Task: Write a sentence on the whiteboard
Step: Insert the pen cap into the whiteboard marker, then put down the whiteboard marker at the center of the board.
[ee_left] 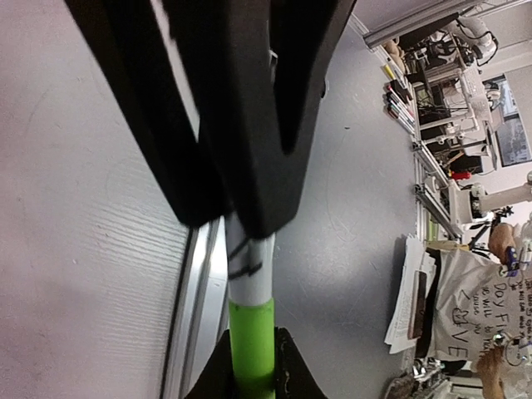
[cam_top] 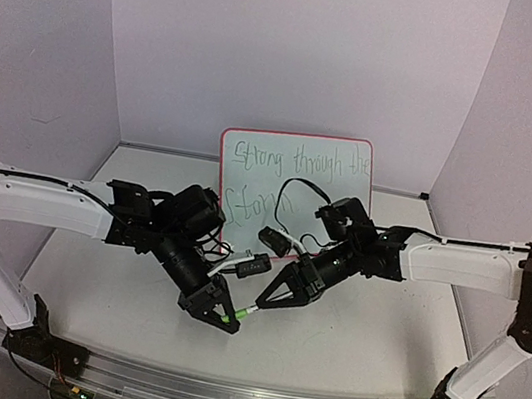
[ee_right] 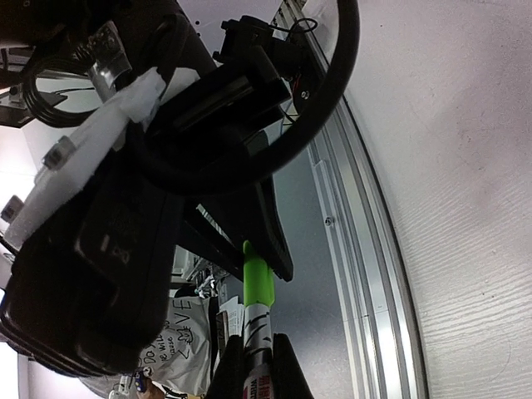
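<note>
Nearest is the aluminium rail (cam_top: 215, 394) along the table's (cam_top: 374, 348) near edge, with both arm bases bolted to its ends.

From the left base, the white left arm (cam_top: 42, 205) reaches inward to the middle of the table. Its black left gripper (cam_top: 232, 318) points down and to the right, low over the surface. In the left wrist view its two fingers (ee_left: 293, 370) sit narrow, pressed against either side of a green cap (ee_left: 252, 341).

That cap sits end to end with the white barrel of a marker (ee_left: 252, 270), and no gap shows between them. The marker lies nearly level, bridging the two grippers.

The right gripper (cam_top: 263, 303) meets it from the other side, tip to tip with the left one. The right wrist view shows its jaws drawn close around the marker's printed white barrel, just behind the cap.

Behind both grippers, slightly right of centre and near the back wall, the whiteboard (cam_top: 295, 179) stands upright on the table, well apart from the marker. Its pink-red frame surrounds green handwriting that reads "Strong through the" on the top line. A second line begins below, partly hidden by the right arm's (cam_top: 458, 262) wrist and a black cable (cam_top: 299, 185).

That arm stretches back to its base at the right.
</note>
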Motion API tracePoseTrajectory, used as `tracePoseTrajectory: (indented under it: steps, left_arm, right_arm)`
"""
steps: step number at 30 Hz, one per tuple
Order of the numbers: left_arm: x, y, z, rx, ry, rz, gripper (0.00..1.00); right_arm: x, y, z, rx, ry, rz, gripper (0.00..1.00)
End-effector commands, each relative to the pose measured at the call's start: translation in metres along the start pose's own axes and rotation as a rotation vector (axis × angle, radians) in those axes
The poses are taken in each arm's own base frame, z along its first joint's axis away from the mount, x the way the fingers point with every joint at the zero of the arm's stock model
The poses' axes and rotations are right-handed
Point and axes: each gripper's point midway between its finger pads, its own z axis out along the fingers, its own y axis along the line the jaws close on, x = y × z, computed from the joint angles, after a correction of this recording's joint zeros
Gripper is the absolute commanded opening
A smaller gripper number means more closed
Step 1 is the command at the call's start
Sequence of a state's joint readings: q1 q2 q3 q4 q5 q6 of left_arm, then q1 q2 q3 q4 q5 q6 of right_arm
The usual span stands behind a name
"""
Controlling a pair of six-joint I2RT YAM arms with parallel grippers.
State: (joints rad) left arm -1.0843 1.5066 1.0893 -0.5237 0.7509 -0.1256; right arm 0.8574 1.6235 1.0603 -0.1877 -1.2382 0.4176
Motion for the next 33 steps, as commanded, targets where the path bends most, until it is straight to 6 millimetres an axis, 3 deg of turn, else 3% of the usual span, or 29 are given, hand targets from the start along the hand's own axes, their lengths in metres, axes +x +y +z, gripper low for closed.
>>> tracePoseTrajectory:
  steps: [1,4,6,12,16,20,25,33]
  left_arm:
    - [-0.050,-0.005,-0.027,-0.098,-0.212,0.132,0.34]
    - [-0.042,0.004,-0.038,-0.160,-0.248,0.077,0.60]
    - [-0.039,0.008,-0.045,-0.193,-0.271,0.046,0.70]
    - [-0.039,0.017,-0.058,-0.253,-0.317,0.000,0.88]
    - [-0.043,0.021,-0.063,-0.268,-0.340,-0.029,0.93]
    - [-0.052,0.028,-0.073,-0.270,-0.389,-0.108,0.94]
    - [-0.064,0.043,-0.098,-0.250,-0.498,-0.274,0.95]
    - [-0.049,0.080,-0.131,-0.342,-0.552,-0.442,0.98]
  right_arm:
    - [-0.021,0.011,-0.023,0.075,-0.125,-0.118,0.00]
    - [-0.035,-0.006,-0.062,0.173,-0.253,-0.078,0.00]
    - [-0.042,-0.021,-0.091,0.249,-0.340,-0.041,0.00]
    - [-0.042,-0.073,-0.163,0.467,-0.547,0.119,0.00]
    - [-0.022,-0.121,-0.203,0.633,-0.647,0.270,0.00]
    - [0.001,-0.162,-0.229,0.726,-0.692,0.403,0.00]
    - [0.016,-0.194,-0.247,0.789,-0.700,0.491,0.03]
    - [0.032,-0.234,-0.269,0.879,-0.695,0.590,0.22]
